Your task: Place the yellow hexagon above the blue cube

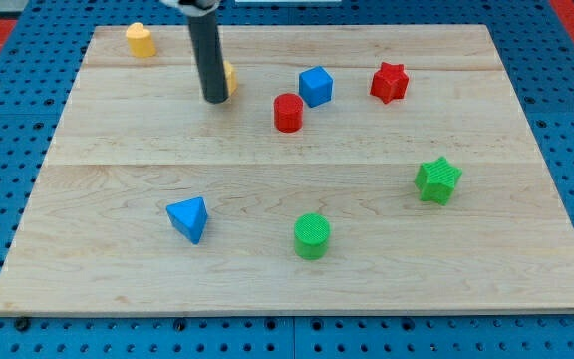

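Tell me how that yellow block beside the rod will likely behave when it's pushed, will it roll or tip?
The yellow hexagon is mostly hidden behind my tip, on its right. It looks low and flat-based, so it should slide on the smooth wooden board rather than roll or tip. It looks small and rigid, probably light. An off-centre push may turn it, sending it toward the red cylinder.

My rod stands nearly upright, its tip (215,100) down near the view's upper left.
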